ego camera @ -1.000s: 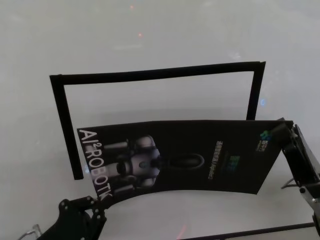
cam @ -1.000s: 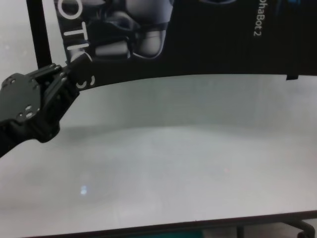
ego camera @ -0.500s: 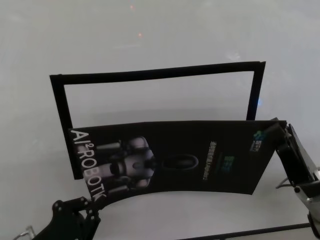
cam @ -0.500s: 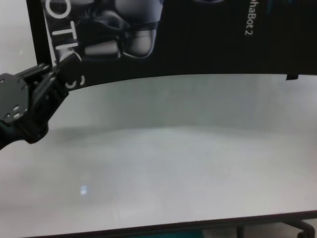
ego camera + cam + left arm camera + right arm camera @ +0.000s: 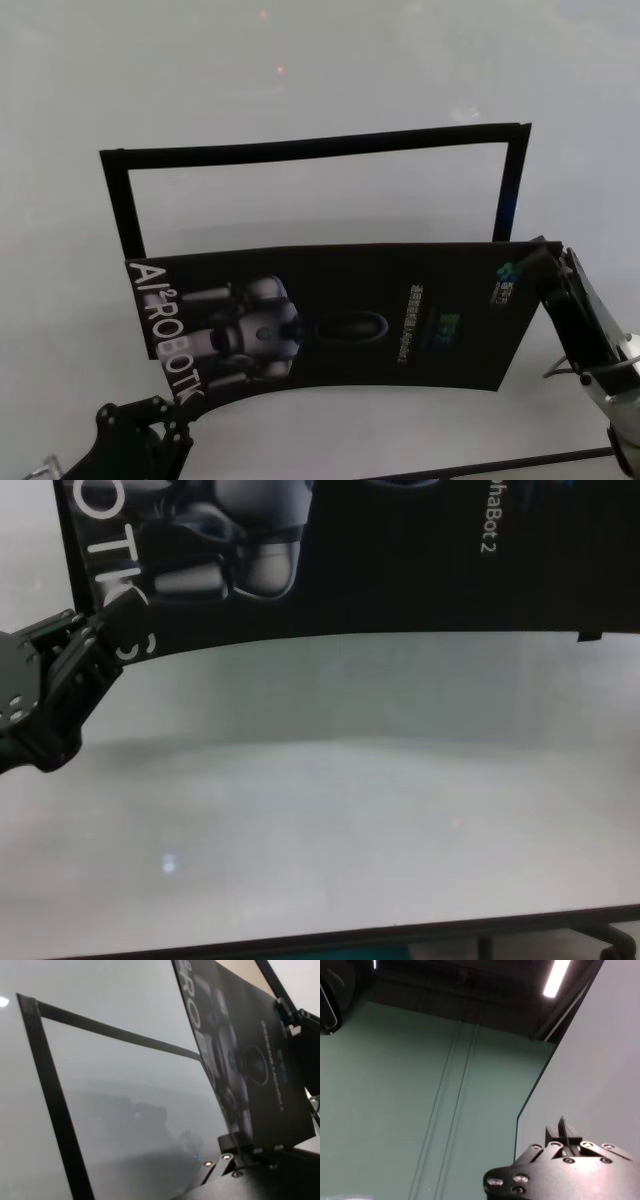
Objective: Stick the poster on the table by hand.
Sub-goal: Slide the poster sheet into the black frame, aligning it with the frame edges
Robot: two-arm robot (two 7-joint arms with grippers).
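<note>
Two pincers at work, one poster between them. The left pincer [image 5: 95, 640] is clamped tight on the poster's [image 5: 340, 315] near left corner, right at the white lettering. Over on the far side, the right pincer [image 5: 535, 262] is pinched shut on the opposite top corner by the teal logo. The sheet hangs above the white surface [image 5: 300, 60], its lower edge bowed and clear of it. Behind it on the surface, count three black strips [image 5: 310, 147] forming an open frame: one long, two short sides. The head view takes in the whole frame; the chest view catches the poster's lower part, the left pincer and the surface up to its near edge. The right wrist view shows the poster edge-on between its fingers [image 5: 555, 1149].
</note>
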